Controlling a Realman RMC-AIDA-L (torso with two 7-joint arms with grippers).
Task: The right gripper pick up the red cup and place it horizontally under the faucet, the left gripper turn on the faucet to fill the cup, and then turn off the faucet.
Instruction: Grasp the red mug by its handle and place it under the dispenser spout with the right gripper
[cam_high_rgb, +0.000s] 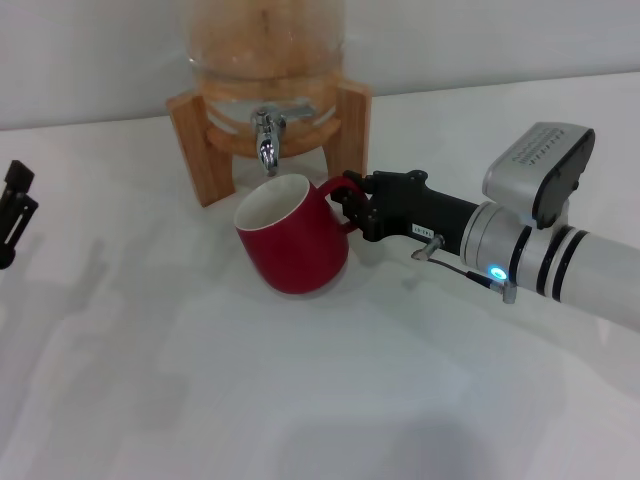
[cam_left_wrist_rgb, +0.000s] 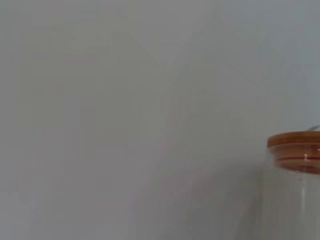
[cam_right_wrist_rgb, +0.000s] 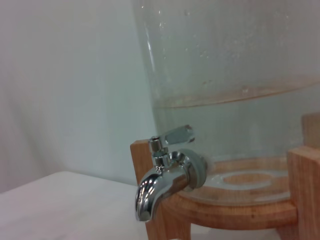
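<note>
The red cup (cam_high_rgb: 295, 243) is held tilted above the white table (cam_high_rgb: 200, 380), its white inside facing up and left, its rim just below the chrome faucet (cam_high_rgb: 267, 140). My right gripper (cam_high_rgb: 350, 208) is shut on the red cup's loop handle, reaching in from the right. The faucet also shows in the right wrist view (cam_right_wrist_rgb: 165, 170), with its lever pointing sideways and no water running. My left gripper (cam_high_rgb: 15, 210) is moving at the far left edge, away from the faucet.
The faucet belongs to a glass water dispenser (cam_high_rgb: 268, 50) partly filled with water, on a wooden stand (cam_high_rgb: 200, 135) at the back. The left wrist view shows a white wall and the dispenser's wooden lid (cam_left_wrist_rgb: 295, 150).
</note>
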